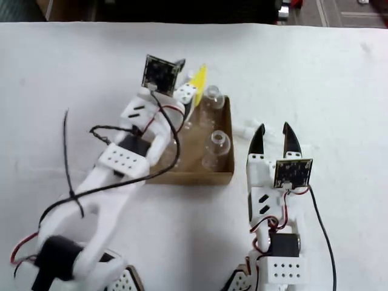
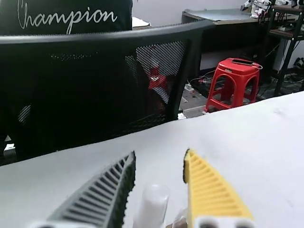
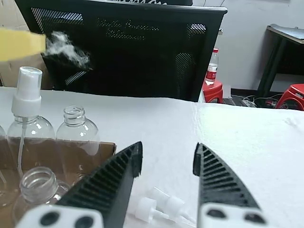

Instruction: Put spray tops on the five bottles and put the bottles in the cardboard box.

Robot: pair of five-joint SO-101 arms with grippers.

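3 clear bottles stand in the cardboard box [image 1: 200, 177] at the middle of the table [image 1: 339, 91]. The capped bottle [image 3: 26, 126] wears a spray top, the open-necked bottle [image 3: 76, 129] is beside it, and the front bottle [image 3: 37, 186] is also uncapped. The left gripper [image 2: 159, 156] hangs over the box's far edge, jaws apart on either side of a white spray top [image 2: 152, 202]. The right gripper [image 3: 168, 147] sits off the box's right side, jaws spread, with loose spray tops [image 3: 159, 206] lying on the table between them.

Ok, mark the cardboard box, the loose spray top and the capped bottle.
cardboard box [image 1: 194, 177], high view, wall nearest the arms.
loose spray top [image 3: 164, 204], right wrist view, white body.
capped bottle [image 3: 27, 126], right wrist view, clear shoulder.
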